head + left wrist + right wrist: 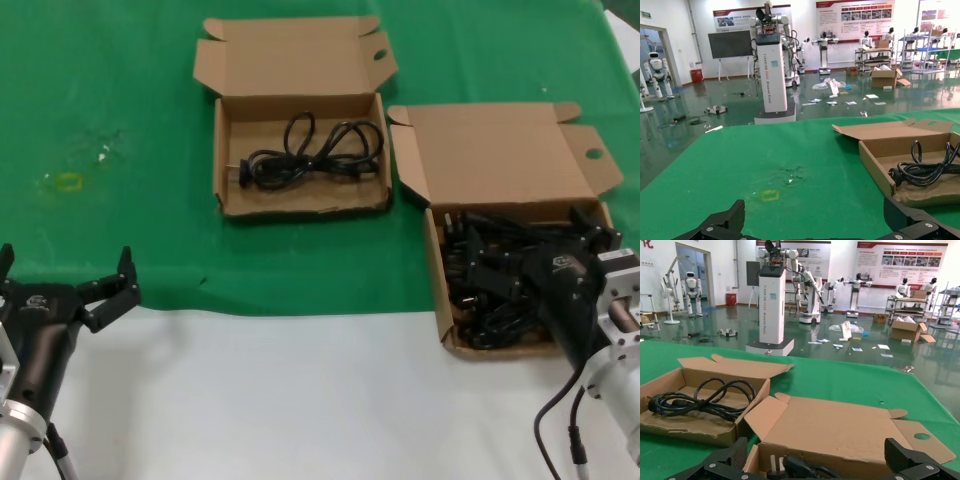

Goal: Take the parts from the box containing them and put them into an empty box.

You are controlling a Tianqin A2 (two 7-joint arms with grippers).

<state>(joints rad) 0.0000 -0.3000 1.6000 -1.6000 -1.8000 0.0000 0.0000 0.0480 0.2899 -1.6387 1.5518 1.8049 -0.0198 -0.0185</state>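
The box with the tall lid (437, 270) stands at the right and holds several black power cords (490, 290). My right gripper (530, 245) is open and hovers low over these cords, holding nothing. In the right wrist view its fingers (737, 452) spread above a plug (790, 467) in front of the lid (840, 430). The short-lidded box (222, 160) at the back centre holds one coiled cord (310, 155). My left gripper (65, 258) is open and empty at the near left; its wrist view shows that box (875, 160) and cord (920, 172) to one side.
A green cloth (120, 90) covers the far half of the table, and the near half is white (300, 400). A small yellow mark (68, 182) lies on the cloth at the left. The two boxes stand close together, corner to corner.
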